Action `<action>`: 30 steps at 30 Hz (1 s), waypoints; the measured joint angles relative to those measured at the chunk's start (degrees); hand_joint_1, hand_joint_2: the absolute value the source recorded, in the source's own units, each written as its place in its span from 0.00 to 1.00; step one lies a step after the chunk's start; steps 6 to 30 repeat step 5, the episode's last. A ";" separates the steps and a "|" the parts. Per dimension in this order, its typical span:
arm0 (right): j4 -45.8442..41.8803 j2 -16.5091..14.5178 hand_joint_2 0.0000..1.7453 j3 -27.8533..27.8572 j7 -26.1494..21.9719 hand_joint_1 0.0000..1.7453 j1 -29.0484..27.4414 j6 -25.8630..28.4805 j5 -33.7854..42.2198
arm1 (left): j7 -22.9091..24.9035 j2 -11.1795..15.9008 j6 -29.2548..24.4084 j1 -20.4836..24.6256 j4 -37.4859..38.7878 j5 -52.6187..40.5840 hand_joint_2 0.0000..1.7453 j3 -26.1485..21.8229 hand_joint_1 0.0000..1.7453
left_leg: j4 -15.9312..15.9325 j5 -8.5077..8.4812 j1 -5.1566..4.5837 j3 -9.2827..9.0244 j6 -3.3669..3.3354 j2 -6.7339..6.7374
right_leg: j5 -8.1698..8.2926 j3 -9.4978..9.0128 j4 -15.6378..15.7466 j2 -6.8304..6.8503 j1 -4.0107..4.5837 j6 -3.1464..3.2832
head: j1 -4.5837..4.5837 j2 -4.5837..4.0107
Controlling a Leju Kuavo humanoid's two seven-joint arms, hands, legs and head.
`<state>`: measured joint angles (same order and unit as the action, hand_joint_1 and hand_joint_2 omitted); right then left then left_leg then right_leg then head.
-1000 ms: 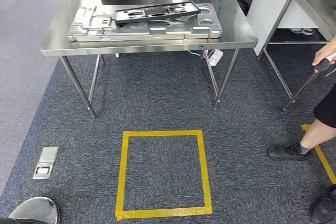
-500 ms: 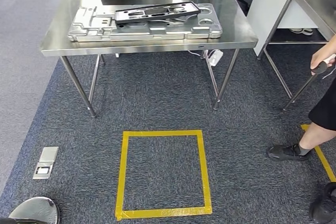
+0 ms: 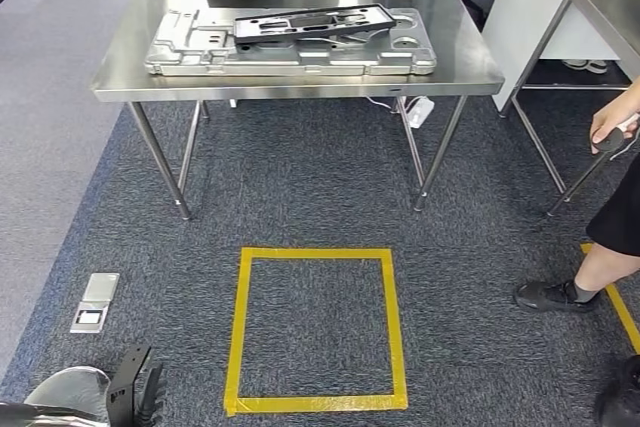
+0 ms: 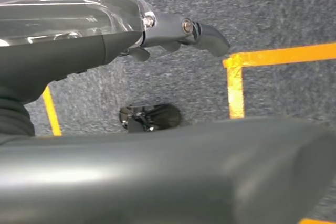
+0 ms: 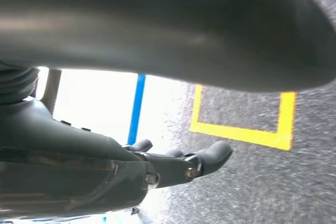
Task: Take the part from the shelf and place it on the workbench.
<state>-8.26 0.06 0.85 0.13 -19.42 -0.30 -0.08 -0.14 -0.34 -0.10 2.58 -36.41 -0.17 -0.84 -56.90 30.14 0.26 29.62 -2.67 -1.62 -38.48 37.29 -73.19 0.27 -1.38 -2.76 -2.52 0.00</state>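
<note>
Both hands hang empty, the left hand and right hand with fingers loosely spread, holding nothing. The black part lies on a grey tray on the steel surface. Walking risks clipping the person's foot nearby.

Silver arms, dark grey fingers

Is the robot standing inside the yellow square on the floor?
No, the yellow tape square lies on the carpet ahead of the robot with nothing inside it, between the robot and the steel table.
</note>
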 joint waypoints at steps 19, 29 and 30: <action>-3.67 0.01 0.00 -0.03 -0.05 0.00 3.58 0.03 0.02 | 0.13 -0.08 0.04 -4.16 2.43 0.01 0.00 0.09 0.00 | -0.71 0.12 0.41 0.47 1.05 -1.89 | 6.34 -7.73 13.53 -3.33 -0.34 -0.23 | 0.01 0.01; -3.67 0.01 0.00 -0.03 -0.05 0.00 3.58 0.03 0.02 | 0.13 -0.08 0.04 -4.16 2.43 0.01 0.00 0.09 0.00 | -0.71 0.12 0.41 0.47 1.05 -1.89 | 6.34 -7.73 13.53 -3.33 -0.34 -0.23 | 0.01 0.01; -3.67 0.01 0.00 -0.03 -0.05 0.00 3.58 0.03 0.02 | 0.13 -0.08 0.04 -4.16 2.43 0.01 0.00 0.09 0.00 | -0.71 0.12 0.41 0.47 1.05 -1.89 | 6.34 -7.73 13.53 -3.33 -0.34 -0.23 | 0.01 0.01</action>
